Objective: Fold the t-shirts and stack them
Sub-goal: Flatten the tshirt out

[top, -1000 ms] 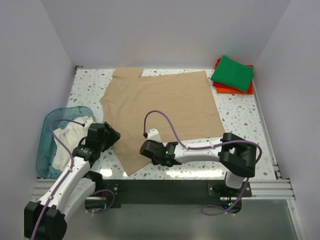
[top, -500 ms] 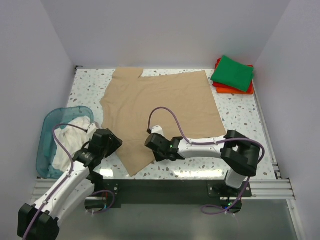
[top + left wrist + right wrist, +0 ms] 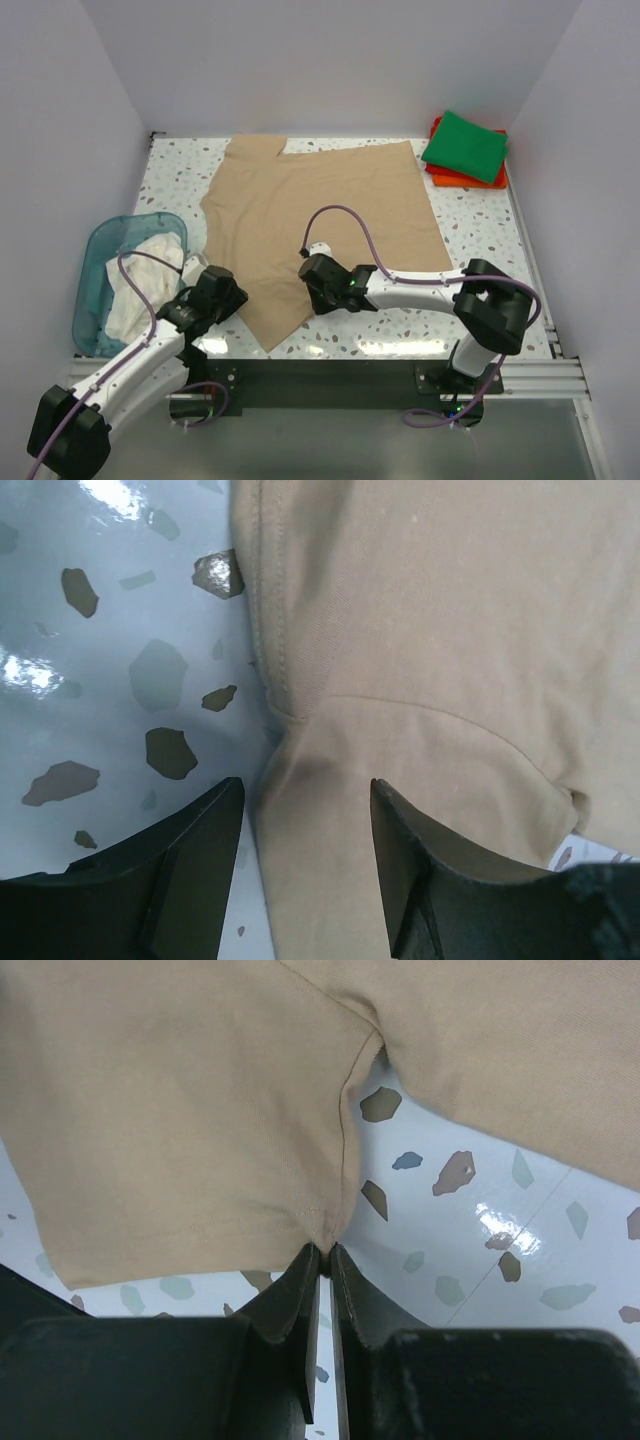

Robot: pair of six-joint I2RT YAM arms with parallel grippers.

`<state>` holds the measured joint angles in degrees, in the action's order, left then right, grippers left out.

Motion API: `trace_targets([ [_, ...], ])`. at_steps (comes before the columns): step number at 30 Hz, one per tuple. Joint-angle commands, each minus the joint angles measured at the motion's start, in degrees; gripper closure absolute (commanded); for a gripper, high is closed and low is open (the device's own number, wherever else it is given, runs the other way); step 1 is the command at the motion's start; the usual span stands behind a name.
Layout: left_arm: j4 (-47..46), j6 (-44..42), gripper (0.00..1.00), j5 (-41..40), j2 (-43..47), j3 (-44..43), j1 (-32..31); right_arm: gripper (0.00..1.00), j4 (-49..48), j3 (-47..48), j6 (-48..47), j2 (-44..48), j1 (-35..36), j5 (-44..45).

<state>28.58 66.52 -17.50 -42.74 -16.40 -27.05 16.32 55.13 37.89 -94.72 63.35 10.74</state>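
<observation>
Soft, even white light is filling the top view, and shadows are falling faint around the tan t-shirt [image 3: 320, 215]. Glare is streaking the speckled table [image 3: 480, 250] along the lower middle of that frame. In the left wrist view, bright spots are glinting at upper left, while the left gripper [image 3: 305, 785] is blurring along the bottom. In the right wrist view, glare is shining right of centre, and the right gripper [image 3: 322, 1250] is looking soft at the bottom.

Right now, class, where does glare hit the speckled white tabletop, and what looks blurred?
Top external: pale near-edge glare on the speckled white tabletop. Left wrist: bright glare patches top left; black left fingers soft, shadowing the tan cotton t-shirt. Right wrist: glare streak at right; right fingers dark.
</observation>
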Motion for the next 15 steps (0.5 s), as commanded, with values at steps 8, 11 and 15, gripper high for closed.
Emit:
trace_targets([
  [8,-3.2,3.6,0.53,-1.6,-3.1,3.0,-4.9,0.89,-1.6,1.4,-0.4,2.0,-0.6,-2.1],
  [11,-3.4,3.8,0.65,-1.6,-3.3,2.7,-5.5,0.89,-1.4,1.7,-0.3,2.3,-0.9,-2.2],
  [15,-3.4,2.5,0.87,-2.4,-3.2,0.9,-5.4,0.76,0.1,1.6,-0.1,4.0,-1.5,-0.8],
])
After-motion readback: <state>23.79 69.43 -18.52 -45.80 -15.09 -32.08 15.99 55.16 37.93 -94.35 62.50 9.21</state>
